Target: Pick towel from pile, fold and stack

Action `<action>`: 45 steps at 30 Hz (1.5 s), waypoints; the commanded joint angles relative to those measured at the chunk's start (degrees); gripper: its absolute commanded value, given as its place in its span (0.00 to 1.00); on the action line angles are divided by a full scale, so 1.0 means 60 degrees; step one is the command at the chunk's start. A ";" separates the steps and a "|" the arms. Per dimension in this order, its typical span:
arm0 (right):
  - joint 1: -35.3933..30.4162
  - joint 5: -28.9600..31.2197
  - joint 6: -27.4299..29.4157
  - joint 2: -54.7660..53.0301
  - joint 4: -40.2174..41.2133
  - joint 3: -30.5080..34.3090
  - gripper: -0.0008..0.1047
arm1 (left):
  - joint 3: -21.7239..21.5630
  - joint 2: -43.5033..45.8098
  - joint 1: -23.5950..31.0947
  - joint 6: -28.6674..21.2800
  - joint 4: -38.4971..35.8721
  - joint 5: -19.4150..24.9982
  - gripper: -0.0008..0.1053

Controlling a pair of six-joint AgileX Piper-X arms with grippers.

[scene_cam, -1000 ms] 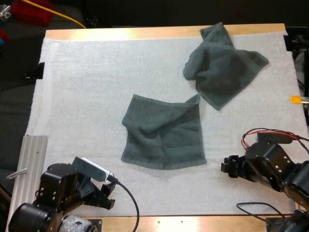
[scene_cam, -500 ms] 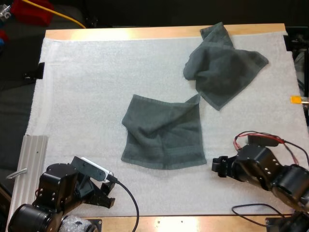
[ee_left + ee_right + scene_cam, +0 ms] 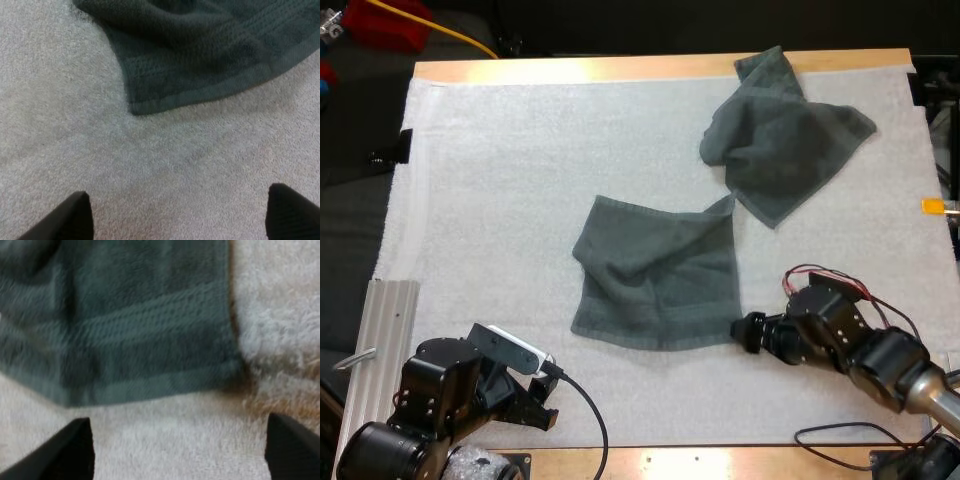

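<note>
Our right claw [image 3: 744, 334], spread and empty, lies just right of the near right corner of the flat towel [image 3: 655, 285] on the white mat [image 3: 490, 200], closer than our left claw [image 3: 538, 412], equally spread.

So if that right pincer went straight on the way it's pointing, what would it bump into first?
Most likely the nearer towel, at its near right corner. The open right pincer points at that corner, just short of the edge. Its height is hard to judge, so it might pass over the cloth.
</note>
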State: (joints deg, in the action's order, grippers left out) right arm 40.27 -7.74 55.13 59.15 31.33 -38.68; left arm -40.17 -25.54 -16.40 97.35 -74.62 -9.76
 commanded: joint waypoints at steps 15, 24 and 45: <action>-0.0999 -0.2335 -0.0620 0.1330 -0.2972 0.1325 0.66 | -0.0049 0.0033 -0.0006 0.0025 0.0025 0.0094 0.65; -0.0999 -0.2335 -0.1023 0.2413 -0.4138 0.1409 0.66 | -0.0049 0.0033 -0.0006 0.0025 0.0025 -0.0030 0.65; -0.0999 -0.2322 -0.1813 0.3344 -0.5388 0.1409 0.52 | -0.0049 0.0033 -0.0006 0.0025 -0.0022 -0.0043 0.65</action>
State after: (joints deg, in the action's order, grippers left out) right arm 34.47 -21.43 44.35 78.60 -1.30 -30.44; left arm -40.17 -25.54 -16.40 97.35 -74.77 -9.76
